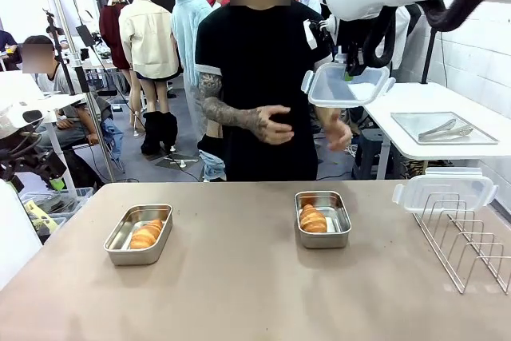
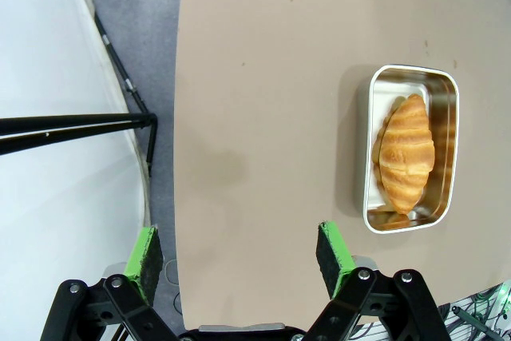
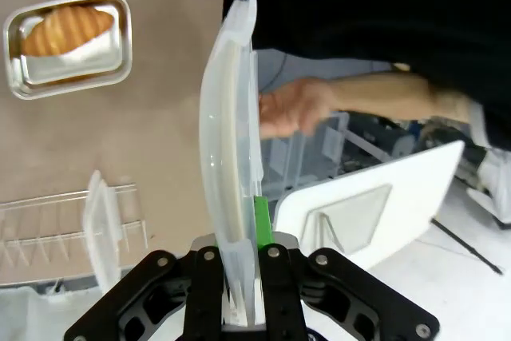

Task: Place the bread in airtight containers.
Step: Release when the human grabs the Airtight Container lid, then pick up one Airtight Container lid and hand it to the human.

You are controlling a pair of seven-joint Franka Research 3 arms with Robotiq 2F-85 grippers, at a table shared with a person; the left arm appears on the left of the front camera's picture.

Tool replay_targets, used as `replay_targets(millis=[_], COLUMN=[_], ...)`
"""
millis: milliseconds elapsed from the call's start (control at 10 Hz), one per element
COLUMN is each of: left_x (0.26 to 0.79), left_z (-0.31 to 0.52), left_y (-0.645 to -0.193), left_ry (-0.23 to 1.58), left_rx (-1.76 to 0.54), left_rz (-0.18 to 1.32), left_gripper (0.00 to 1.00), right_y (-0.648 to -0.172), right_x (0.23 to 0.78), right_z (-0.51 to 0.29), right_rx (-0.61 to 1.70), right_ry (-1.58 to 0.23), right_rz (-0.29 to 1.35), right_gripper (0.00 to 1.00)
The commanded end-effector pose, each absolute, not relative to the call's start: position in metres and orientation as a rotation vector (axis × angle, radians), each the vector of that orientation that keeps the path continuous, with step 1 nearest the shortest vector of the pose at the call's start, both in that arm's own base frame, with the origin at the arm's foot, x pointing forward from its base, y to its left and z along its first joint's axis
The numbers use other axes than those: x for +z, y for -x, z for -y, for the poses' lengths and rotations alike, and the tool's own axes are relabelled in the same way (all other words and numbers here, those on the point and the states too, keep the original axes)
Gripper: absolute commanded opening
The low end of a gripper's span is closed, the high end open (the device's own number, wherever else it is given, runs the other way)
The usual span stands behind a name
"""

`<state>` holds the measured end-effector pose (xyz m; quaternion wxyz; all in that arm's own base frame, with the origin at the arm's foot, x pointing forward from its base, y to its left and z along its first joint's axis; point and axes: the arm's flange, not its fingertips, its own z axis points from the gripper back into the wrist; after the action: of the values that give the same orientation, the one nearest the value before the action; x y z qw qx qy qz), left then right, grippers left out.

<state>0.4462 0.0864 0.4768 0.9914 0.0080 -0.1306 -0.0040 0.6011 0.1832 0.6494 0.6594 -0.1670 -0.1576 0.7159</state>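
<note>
— Left claw [image 2: 239,259] first: how does it stand?
— Spread wide, green pads [image 2: 146,255] bare, nothing between them. It sits at the bottom of its wrist view, over the left edge of the worktop [image 2: 263,101].
— And the bread?
— The left croissant [image 1: 147,234] lies in the left steel box [image 1: 116,251], lower left of the front view. The right croissant [image 1: 312,218] lies in the right steel box [image 1: 342,233], just right of centre. Both boxes stand uncovered on the worktop, well apart.
— Right claw [image 3: 243,225]?
— Clamped tight on a clear lid [image 3: 231,133], gripping it by one edge. In the front view that lid hangs in the upper right, high above the worktop, with a person's hand [image 1: 339,132] just below it in the frame.
— Farther right?
— A second lid [image 1: 443,189] rests on the far end of the wire rack [image 1: 471,253], at the right edge of the worktop.
</note>
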Motion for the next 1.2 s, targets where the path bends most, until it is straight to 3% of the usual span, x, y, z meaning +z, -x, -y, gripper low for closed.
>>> replay_targets(millis=[0, 100, 1000, 1100], left_x=[0.478, 0.478, 0.478, 0.478], left_z=[-0.088, -0.088, -0.088, -0.088], left_y=[-0.444, -0.444, -0.444, -0.444], left_ry=[-0.013, -0.013, -0.013, -0.013], left_rx=[-0.023, -0.023, -0.023, -0.023], left_rz=[0.260, 0.260, 0.260, 0.260], left_gripper=[1.00, 1.00, 1.00, 1.00], right_y=[-0.614, -0.601, -0.603, -0.596], right_x=[0.656, 0.649, 0.651, 0.652], right_z=[-0.179, -0.183, -0.184, -0.184], right_rx=[1.653, 1.620, 1.634, 1.648], right_ry=[0.311, 0.378, 0.368, 0.363], right_rz=[0.275, 0.357, 0.350, 0.338], right_gripper=[0.00, 0.00, 0.00, 0.19])
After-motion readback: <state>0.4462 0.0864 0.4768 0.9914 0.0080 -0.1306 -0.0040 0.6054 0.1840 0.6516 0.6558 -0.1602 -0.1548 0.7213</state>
